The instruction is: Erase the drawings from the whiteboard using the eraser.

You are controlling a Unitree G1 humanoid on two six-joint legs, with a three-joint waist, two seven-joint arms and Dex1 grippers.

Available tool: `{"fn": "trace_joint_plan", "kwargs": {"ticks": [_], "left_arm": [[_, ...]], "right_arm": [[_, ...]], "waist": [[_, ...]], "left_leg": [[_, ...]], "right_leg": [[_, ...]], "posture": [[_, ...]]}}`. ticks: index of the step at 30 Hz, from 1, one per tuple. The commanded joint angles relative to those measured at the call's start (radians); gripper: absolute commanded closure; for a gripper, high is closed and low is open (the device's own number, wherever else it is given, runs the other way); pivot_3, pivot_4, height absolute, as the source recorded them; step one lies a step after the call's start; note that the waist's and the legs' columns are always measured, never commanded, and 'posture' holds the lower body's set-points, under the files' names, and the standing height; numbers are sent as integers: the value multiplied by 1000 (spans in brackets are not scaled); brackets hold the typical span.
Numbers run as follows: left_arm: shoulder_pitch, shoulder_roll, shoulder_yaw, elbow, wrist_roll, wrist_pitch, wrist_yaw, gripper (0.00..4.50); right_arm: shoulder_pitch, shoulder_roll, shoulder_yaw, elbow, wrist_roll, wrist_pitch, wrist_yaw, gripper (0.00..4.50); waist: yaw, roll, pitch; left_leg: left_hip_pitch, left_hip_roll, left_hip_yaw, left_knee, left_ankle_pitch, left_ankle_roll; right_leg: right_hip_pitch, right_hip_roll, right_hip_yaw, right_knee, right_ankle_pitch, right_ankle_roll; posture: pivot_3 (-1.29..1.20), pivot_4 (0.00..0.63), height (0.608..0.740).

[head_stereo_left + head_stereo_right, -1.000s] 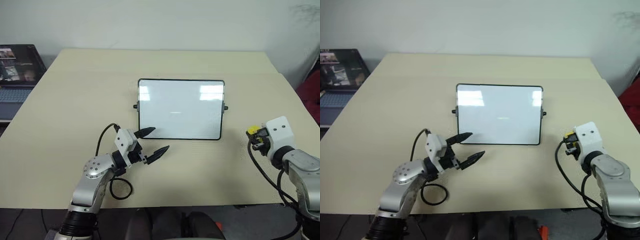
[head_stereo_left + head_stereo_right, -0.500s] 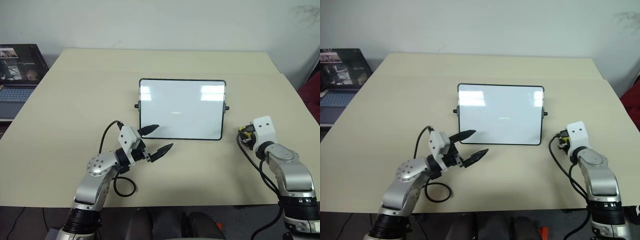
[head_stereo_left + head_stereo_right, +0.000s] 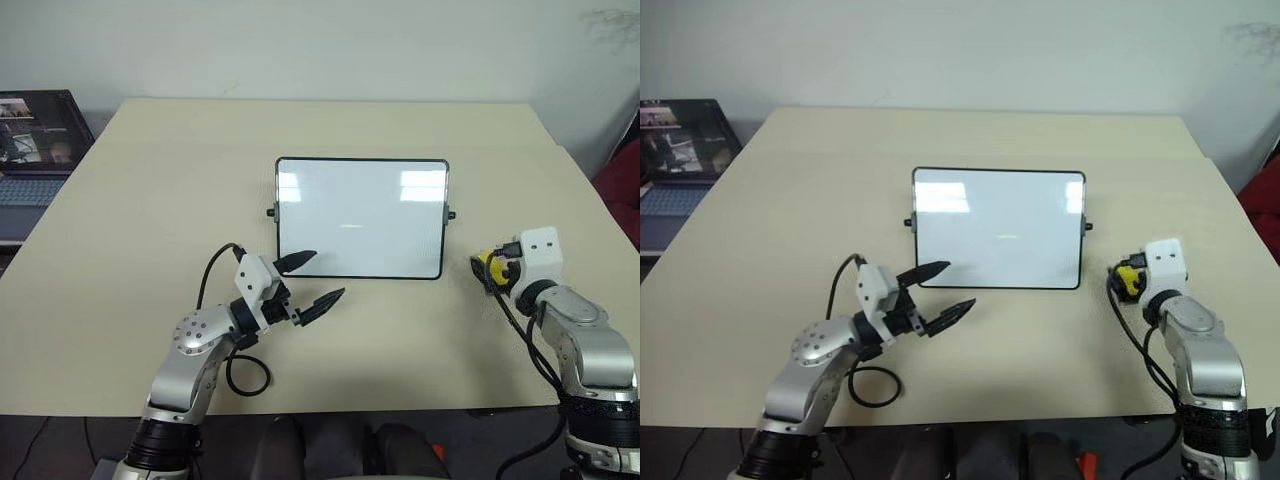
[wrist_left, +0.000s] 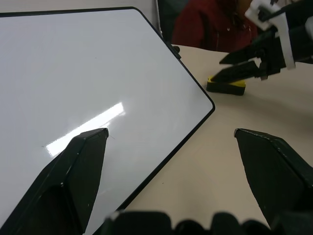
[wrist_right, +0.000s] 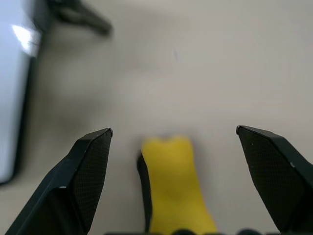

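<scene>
Right hand [image 5: 171, 142] is wide open, both fingers clear of the eraser [image 5: 176, 183], which sits on the counter [image 3: 150, 200] between them, just off the right short side of the whiteboard [image 3: 360, 215]. So nothing is gripped right now. Left hand [image 3: 318, 280] is also open and empty, hovering at the board's near-left corner, one fingertip over the frame edge. Board surface looks clean from the head views; I can't make out any drawings, just a faint streak mid-board that may be glare. Risks from here, as I judge them: if marks remain and a re-grasp is needed, the eraser is small and lies lengthwise between the fingers, so closing off-centre could squirt it out or tip it yellow-side down. The right hand is close above the block, so a careless pull-back could clip it and knock it toward the counter edge or into the board's side knob [image 3: 451, 214]. The left fingertip could catch the frame and skid or rotate the board, since nothing pins it. Glossy surface also hides thin leftover lines; easy to call it done too early.
</scene>
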State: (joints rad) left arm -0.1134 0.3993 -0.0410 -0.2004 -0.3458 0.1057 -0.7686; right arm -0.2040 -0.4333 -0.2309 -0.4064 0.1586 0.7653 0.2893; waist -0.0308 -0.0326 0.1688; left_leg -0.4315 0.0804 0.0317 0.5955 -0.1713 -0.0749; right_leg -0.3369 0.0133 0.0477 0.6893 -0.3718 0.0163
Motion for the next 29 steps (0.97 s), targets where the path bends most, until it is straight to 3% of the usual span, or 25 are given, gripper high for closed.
{"fn": "trace_joint_plan", "kwargs": {"ticks": [1,6,12,19,29], "left_arm": [[45,-14,95,-92,-6,-2,107,0],[180,-82,188,-171,62,-54,297,0],[293,-188,243,-147,181,-131,498,0],[344,-247,226,-179,237,-157,587,0],[342,-233,206,-153,229,-145,569,0]], "right_arm": [[106,52,6,-221,2,-162,-17,19],[402,130,163,-170,-148,-603,-37,19],[525,273,217,-14,-67,-869,-27,19],[529,278,188,140,-6,-948,21,19],[572,238,213,103,-61,-935,23,19]], "waist": [[1,-2,-1],[2,-2,-3],[0,-2,-4],[4,-4,-5],[3,-3,-5]], "left_leg": [[0,1,0,0,0,0],[-1,0,-1,-1,0,0],[2,1,-2,-1,0,0],[5,0,-2,0,1,1],[5,0,-1,-1,1,1]], "right_leg": [[0,0,0,0,0,0],[3,-1,-1,-6,0,0],[4,-1,-1,-3,-1,1],[5,-1,-1,0,-1,1],[5,-1,0,0,-1,0]], "posture": [[0,150,740],[0,150,740],[0,150,740],[0,150,740],[0,150,740]]}}
